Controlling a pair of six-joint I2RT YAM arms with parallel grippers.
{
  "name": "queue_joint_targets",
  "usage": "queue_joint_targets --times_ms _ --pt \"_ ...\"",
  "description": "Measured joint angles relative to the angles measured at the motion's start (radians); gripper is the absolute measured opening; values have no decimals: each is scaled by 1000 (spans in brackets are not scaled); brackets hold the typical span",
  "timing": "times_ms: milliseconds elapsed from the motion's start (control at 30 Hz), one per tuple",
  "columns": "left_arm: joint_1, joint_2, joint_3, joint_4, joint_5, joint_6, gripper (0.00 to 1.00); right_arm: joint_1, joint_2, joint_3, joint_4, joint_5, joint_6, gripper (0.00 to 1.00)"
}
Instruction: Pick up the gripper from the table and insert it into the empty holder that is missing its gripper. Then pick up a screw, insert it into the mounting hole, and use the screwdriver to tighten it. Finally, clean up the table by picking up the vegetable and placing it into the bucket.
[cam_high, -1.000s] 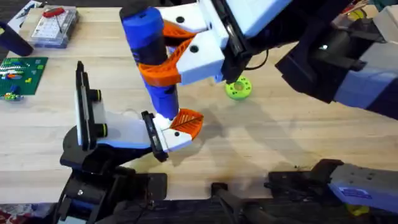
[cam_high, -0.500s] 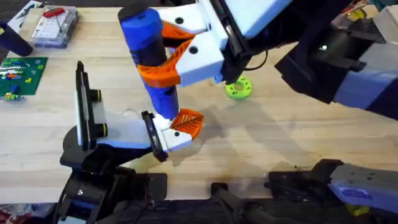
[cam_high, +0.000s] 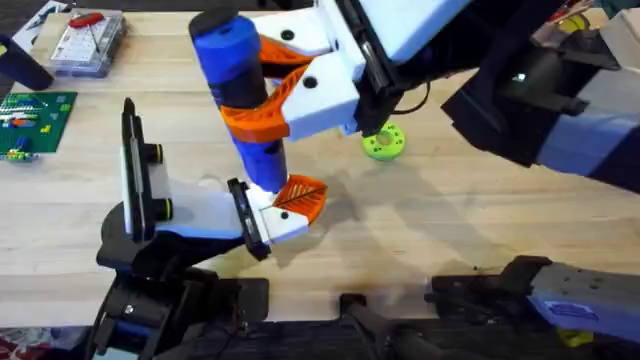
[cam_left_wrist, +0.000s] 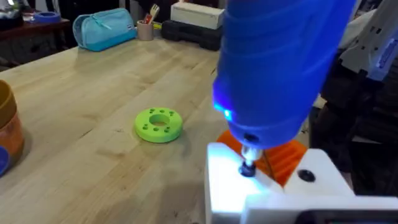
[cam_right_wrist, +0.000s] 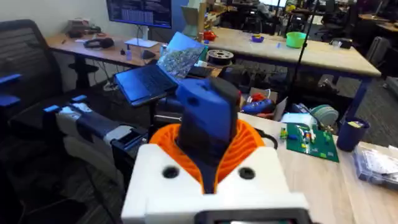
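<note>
The blue screwdriver (cam_high: 243, 95) stands upright over the table (cam_high: 450, 220), and my right gripper (cam_high: 265, 100) is shut on its body from the right. In the right wrist view the orange pads (cam_right_wrist: 252, 143) clamp the screwdriver (cam_right_wrist: 208, 115). Its thin tip rests on a screw (cam_left_wrist: 247, 168) in the white gripper piece (cam_left_wrist: 273, 186) with an orange ribbed pad, seated at the end of my left gripper (cam_high: 275, 210). The bucket (cam_left_wrist: 7, 134) shows at the edge of the left wrist view. The vegetable is out of view.
A bright green ring-shaped disc (cam_high: 383, 142) lies just right of the screwdriver. A clear box with a red-handled tool (cam_high: 85, 42) and a green circuit board (cam_high: 35, 118) sit at the far left. A blue pouch (cam_left_wrist: 106, 28) stands at the table's far side.
The screwdriver's top has leaned very slightly to the left. Nothing else has moved.
</note>
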Motion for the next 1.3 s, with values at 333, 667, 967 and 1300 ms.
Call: queue_joint_targets --times_ms 333,667,967,1300 --pt "0 0 0 0 0 0 13 3 9 0 6 3 -2 50" --pt "0 0 0 0 0 0 13 3 9 0 -5 3 -3 50" --pt "0 0 0 0 0 0 13 3 9 0 -9 4 -6 50" --pt "0 0 0 0 0 0 13 3 9 0 -12 3 -6 50"
